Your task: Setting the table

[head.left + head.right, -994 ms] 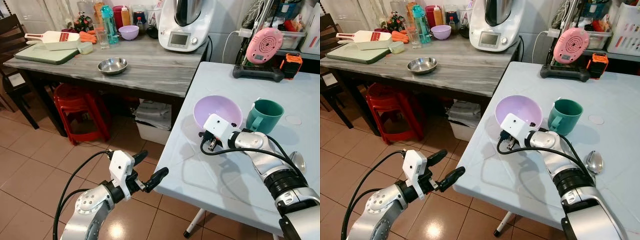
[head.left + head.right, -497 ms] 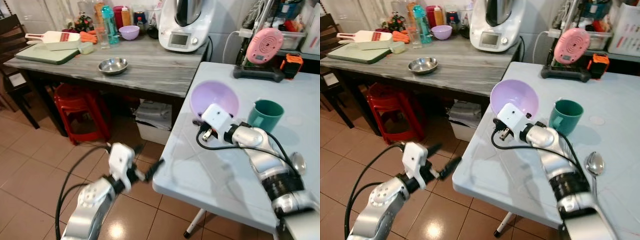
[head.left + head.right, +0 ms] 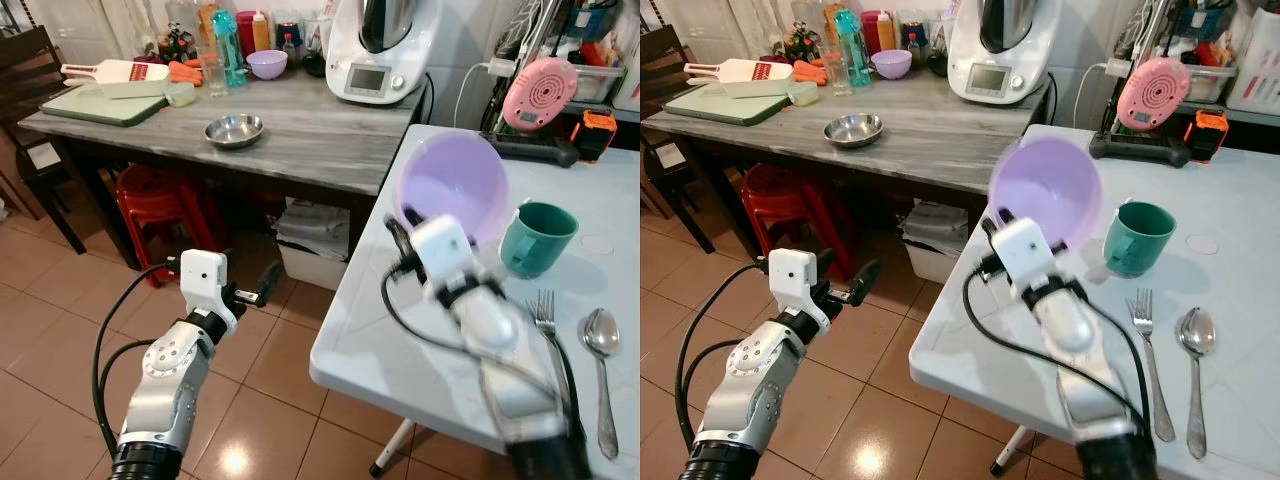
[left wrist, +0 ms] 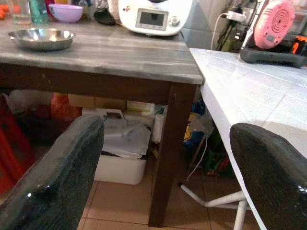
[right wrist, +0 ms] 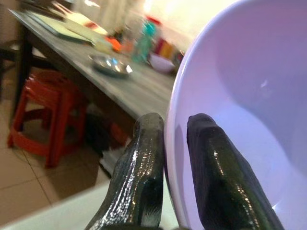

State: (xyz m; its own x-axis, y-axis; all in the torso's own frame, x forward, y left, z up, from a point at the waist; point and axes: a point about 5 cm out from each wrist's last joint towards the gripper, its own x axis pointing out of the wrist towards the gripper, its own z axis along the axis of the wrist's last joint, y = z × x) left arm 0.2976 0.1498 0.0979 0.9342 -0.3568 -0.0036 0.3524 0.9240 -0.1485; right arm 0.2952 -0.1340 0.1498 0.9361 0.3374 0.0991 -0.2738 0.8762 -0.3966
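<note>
My right gripper [image 5: 175,125] is shut on the rim of a light purple bowl [image 3: 452,185]. It holds the bowl tilted in the air over the far left part of the white table [image 3: 400,335], and one finger [image 5: 218,165] lies inside the bowl. A teal mug [image 3: 537,238] stands just right of the bowl. A fork [image 3: 548,325] and a spoon [image 3: 600,345] lie side by side at the right. My left gripper [image 3: 262,285] is open and holds nothing. It hangs over the floor, left of the table.
A grey wooden table [image 3: 300,135] at the left carries a steel bowl [image 3: 234,130], a cutting board [image 3: 95,105], a small purple bowl [image 3: 267,63], bottles and a white appliance [image 3: 380,50]. Red stools [image 3: 160,205] and a white bin [image 3: 310,265] sit beneath it. A pink device [image 3: 542,93] stands at the white table's back.
The right gripper has lifted the purple bowl off the table and tilted it. The left arm has drawn back leftward, away from the table edge. The camera has shifted.
</note>
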